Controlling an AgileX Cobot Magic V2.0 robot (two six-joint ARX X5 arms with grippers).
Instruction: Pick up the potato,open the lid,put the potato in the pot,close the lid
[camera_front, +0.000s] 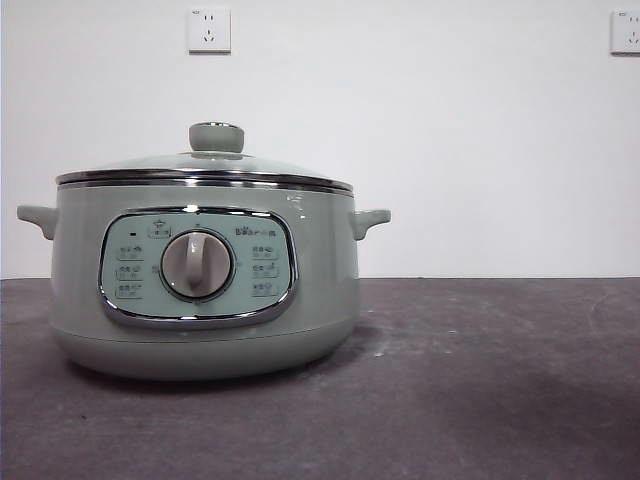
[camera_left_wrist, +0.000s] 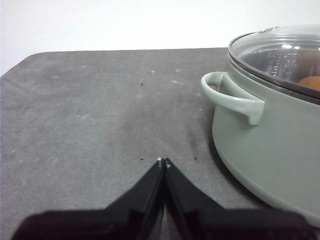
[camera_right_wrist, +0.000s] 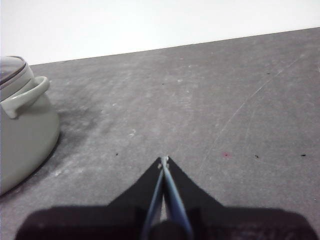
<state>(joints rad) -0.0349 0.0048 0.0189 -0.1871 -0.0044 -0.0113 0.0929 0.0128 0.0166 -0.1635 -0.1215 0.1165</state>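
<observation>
The pale sage-green pot stands on the dark table at the left of the front view, its grey dial facing me. The glass lid with its green knob rests shut on the pot. Through the glass in the left wrist view I see an orange-brown patch, the potato, inside the pot. My left gripper is shut and empty above the table beside the pot's handle. My right gripper is shut and empty over bare table, with the pot off to its side.
The dark grey table stretches to the right of the pot. A white wall with two sockets stands behind. Neither arm shows in the front view.
</observation>
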